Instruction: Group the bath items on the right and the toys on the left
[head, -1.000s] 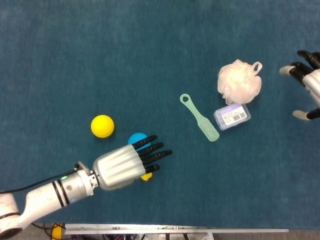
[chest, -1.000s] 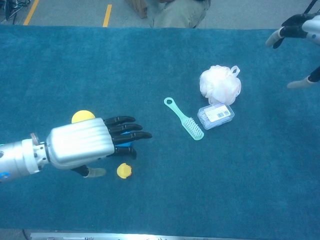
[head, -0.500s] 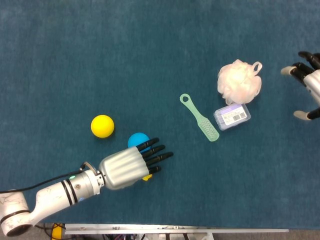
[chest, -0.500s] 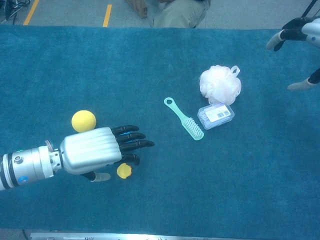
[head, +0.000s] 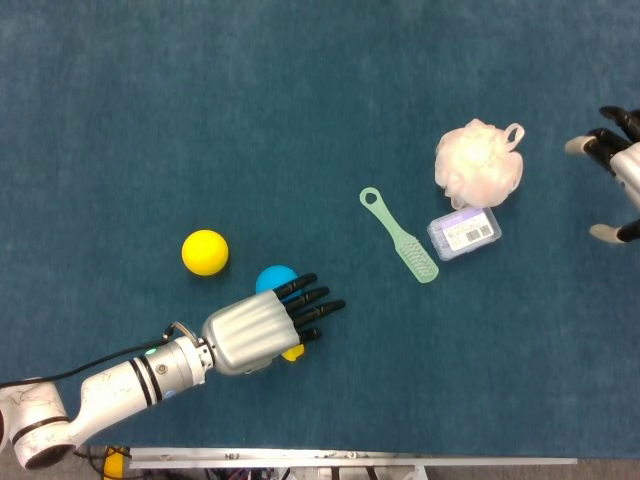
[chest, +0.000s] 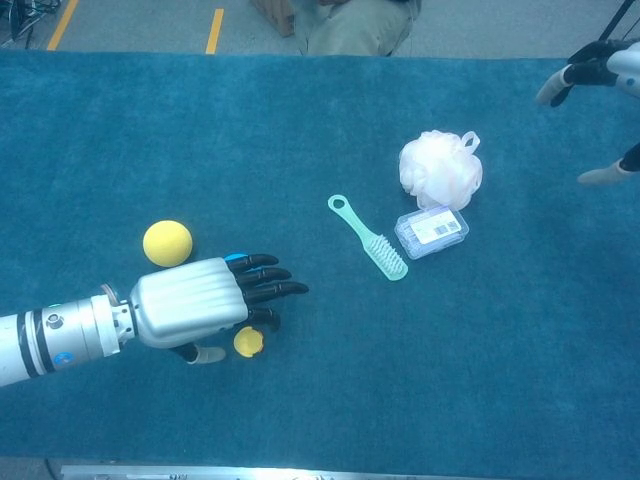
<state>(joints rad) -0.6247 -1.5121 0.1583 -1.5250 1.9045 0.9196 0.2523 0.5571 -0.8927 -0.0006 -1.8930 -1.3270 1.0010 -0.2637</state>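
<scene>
Left hand (head: 262, 332) palm down over the blue cloth (head: 300, 100), black fingers (head: 312, 298) stretched flat and a little apart, tips toward 2 o'clock in the head view; nothing gripped. The fingers cover the near edge of the blue ball (head: 275, 279) and most of a small yellow piece (chest: 247, 342) lying under the hand's lower side; the chest view shows the piece just beside the thumb, and I cannot tell whether they touch. Against the picture a second ago, the hand has come down to the cloth without moving sideways, and the yellow ball (head: 205, 251) now sits fully clear at 10 o'clock of the hand, where in the chest view it was half hidden behind the knuckles. None of the objects has shifted. Green brush (head: 400, 235) lies flat mid-cloth, well apart from the left hand at its 2 o'clock; long axis runs 11 to 5 o'clock in the head view, loop handle at the 11 end, bristle head at the 5 end. Clear soap box (head: 464, 231) sits just beside the bristle head at 3 o'clock, with the pink bath pouf (head: 478, 162) touching it from 12. Right hand (head: 618, 170) at the far 3 o'clock edge, partly cut off, fingers spread and empty, slipped slightly further out of frame than before.
</scene>
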